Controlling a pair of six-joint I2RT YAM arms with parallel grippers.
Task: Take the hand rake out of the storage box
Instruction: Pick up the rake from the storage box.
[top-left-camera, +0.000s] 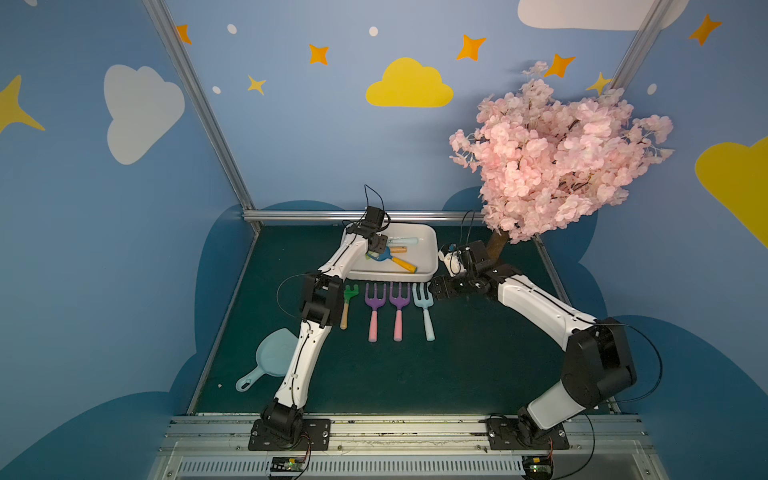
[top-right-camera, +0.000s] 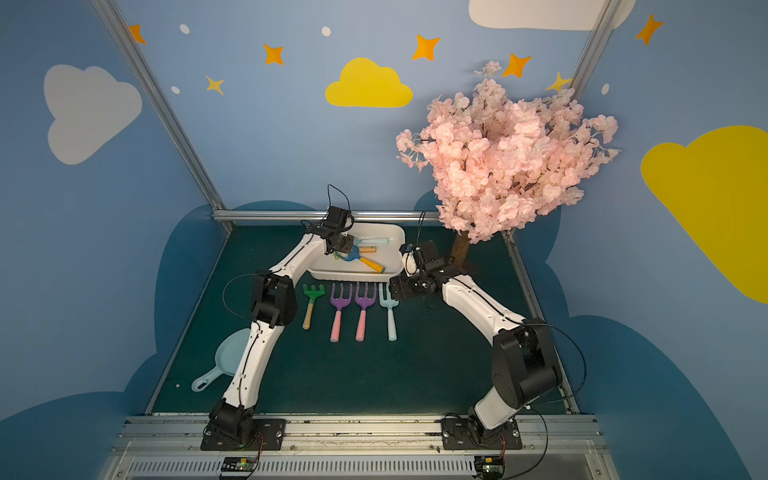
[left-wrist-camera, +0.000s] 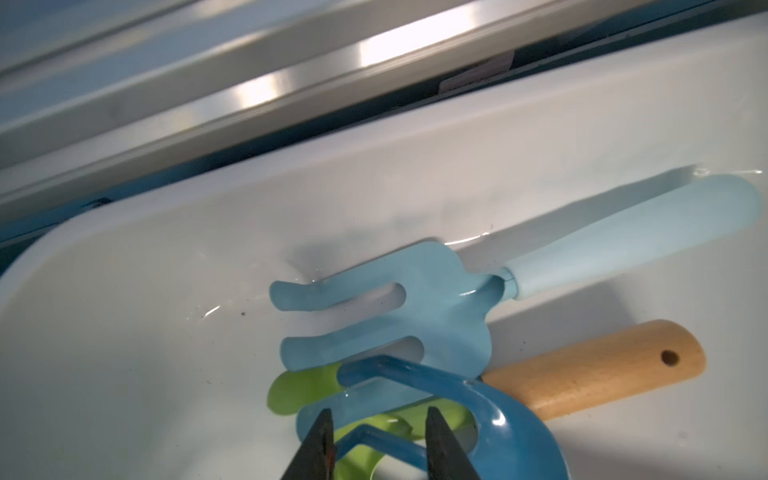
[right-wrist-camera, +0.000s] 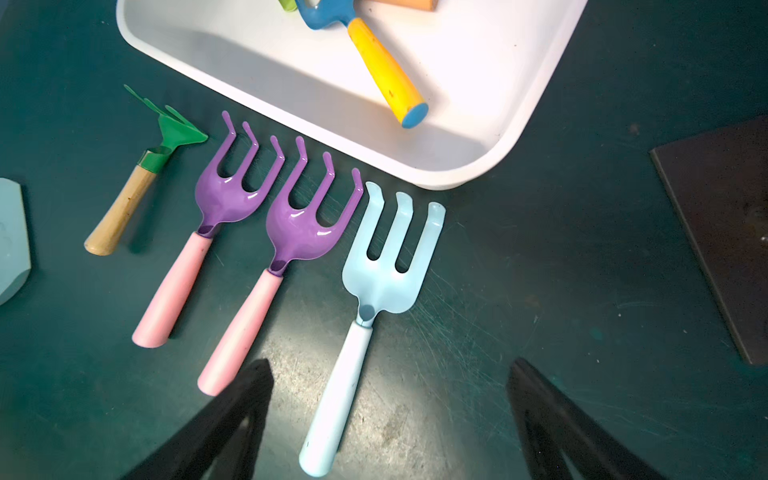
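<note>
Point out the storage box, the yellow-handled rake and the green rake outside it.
storage box (top-left-camera: 386, 275): in a top view, front wall.
yellow-handled rake (right-wrist-camera: 386, 70): right wrist view, handle.
green rake (top-right-camera: 312, 291): in a top view, head.

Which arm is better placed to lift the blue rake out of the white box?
Left. The left gripper is down inside the storage box, jaws apart around a tine of the blue rake; the right gripper hovers open over the table outside it.
</note>
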